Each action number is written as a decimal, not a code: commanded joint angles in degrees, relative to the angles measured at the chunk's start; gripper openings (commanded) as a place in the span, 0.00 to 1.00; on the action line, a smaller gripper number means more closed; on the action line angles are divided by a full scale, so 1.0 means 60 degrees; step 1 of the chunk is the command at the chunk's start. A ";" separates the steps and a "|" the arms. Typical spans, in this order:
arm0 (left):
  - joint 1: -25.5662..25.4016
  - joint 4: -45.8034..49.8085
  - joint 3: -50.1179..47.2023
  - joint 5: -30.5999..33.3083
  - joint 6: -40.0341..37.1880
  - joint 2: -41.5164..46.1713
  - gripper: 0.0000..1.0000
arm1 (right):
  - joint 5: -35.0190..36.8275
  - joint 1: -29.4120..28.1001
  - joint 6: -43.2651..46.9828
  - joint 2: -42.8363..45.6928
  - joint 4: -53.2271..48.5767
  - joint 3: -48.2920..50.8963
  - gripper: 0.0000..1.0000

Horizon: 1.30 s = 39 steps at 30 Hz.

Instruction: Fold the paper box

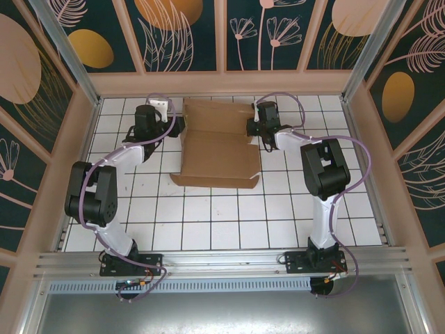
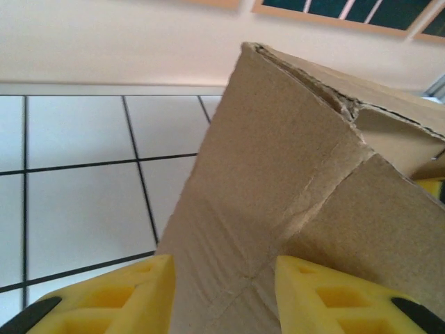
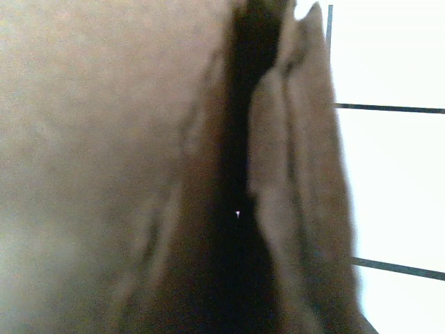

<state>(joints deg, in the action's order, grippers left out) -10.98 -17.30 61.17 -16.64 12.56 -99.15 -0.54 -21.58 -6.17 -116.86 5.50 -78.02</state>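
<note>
The brown paper box [image 1: 219, 149] lies on the white tiled table at the back middle, partly folded, with its back panel raised and a flap hanging at the front. My left gripper [image 1: 181, 127] is at the box's left wall. In the left wrist view its yellow fingers [image 2: 132, 292] stand apart, and a creased corner of the box [image 2: 292, 160] rises just beyond and between them. My right gripper [image 1: 252, 127] is at the box's right wall. Blurred folded cardboard [image 3: 104, 139] sits right against the right wrist camera and hides its fingers.
The wooden back wall [image 1: 222, 83] runs close behind the box. Side walls [image 1: 80, 139] frame the tiled table [image 1: 208, 223]. Both arms reach from their bases [image 1: 128, 264] at the near edge up either side of the box.
</note>
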 commanded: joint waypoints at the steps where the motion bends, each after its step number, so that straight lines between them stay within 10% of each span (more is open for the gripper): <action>1: -0.0075 0.0333 0.0327 0.0622 -0.0842 -0.0316 0.42 | -0.0370 -0.0228 0.0292 -0.0389 -0.1102 -0.0024 0.12; 16: 0.0252 0.0130 0.0417 0.2158 -0.0117 0.0008 0.43 | -0.0225 0.0106 -0.0068 -0.0583 -0.2823 -0.1256 0.12; 30: 0.1234 -0.1170 -0.0538 -0.1047 0.0870 0.0695 0.42 | -0.1318 0.0421 -0.0574 -0.1626 -0.5838 -0.3664 0.08; 39: 0.1253 -0.1414 -0.0849 -0.0988 0.0522 0.0685 0.43 | -0.1606 0.0580 -0.0480 -0.2466 -0.6826 -0.4876 0.08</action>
<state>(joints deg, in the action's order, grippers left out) -3.42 -22.98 57.10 -22.50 16.80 -95.94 -9.15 -18.31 -8.47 -128.31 -28.60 -106.48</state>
